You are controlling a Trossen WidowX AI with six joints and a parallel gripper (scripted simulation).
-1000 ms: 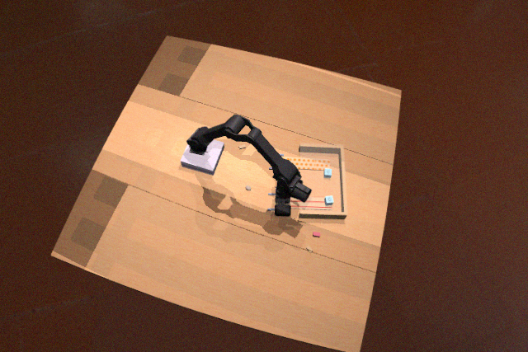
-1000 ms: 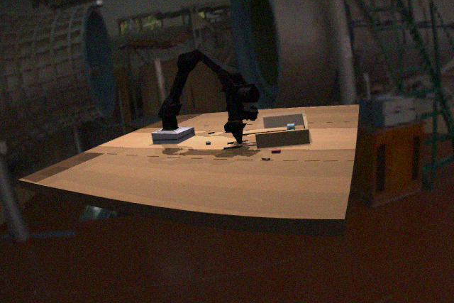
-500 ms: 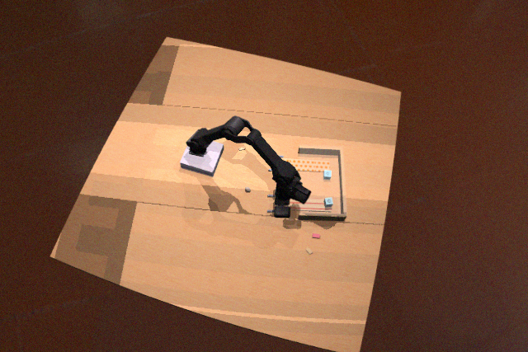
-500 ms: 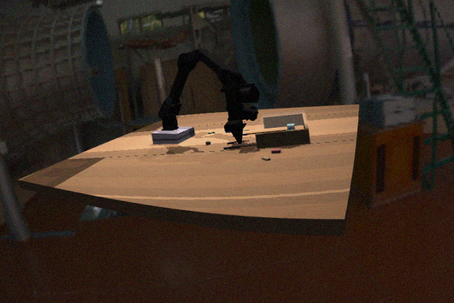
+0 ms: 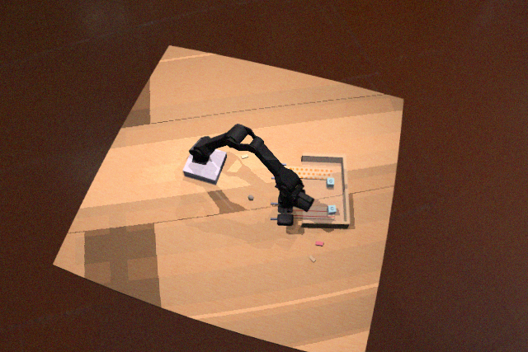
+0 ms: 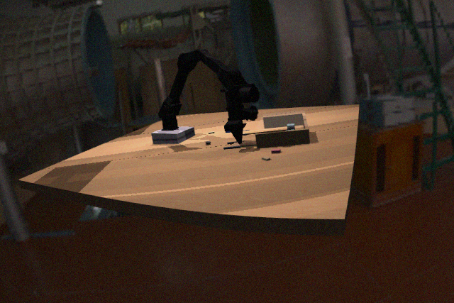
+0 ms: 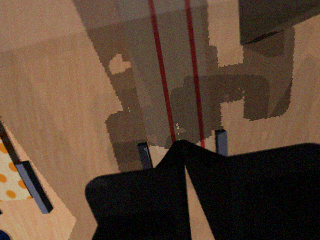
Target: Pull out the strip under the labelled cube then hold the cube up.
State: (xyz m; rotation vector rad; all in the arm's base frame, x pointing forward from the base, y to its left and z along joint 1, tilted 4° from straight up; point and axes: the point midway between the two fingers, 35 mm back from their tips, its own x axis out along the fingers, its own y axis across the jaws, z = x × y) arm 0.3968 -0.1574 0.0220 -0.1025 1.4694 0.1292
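The claw (image 5: pixel 285 213) (image 6: pixel 240 141) (image 7: pixel 180 145) was clenched, fingertips together, low between the near ends of two blue pegs (image 7: pixel 145 155) (image 7: pixel 221 142) beside the red-lined strip (image 5: pixel 313 215) (image 7: pixel 175 65). It seemed to grip nothing, though its tips hid the strip's end.

In the top view, the three-sided tray (image 5: pixel 346 190) (image 6: pixel 282 138) stood nearer the counter's (image 5: pixel 256 288) (image 6: pixel 220 178) right edge than its left corner, opening toward the arm's base (image 5: pixel 216 179) (image 6: pixel 159 138). Two light-blue cubes with similar ring marks sat inside: one (image 5: pixel 330 181) at the orange-dotted strip (image 5: pixel 313 171) (image 7: pixel 10 180), the other (image 5: pixel 332 209) at the far end of the red-lined strip. Which was the labelled cube could not be told; neither was lifted. Both strips lay in the tray's opening.

Between the tray and the counter's bottom edge lay a pink piece (image 5: pixel 319 243) (image 6: pixel 275 151) and a pale one (image 5: pixel 312 258) (image 6: pixel 265 158).
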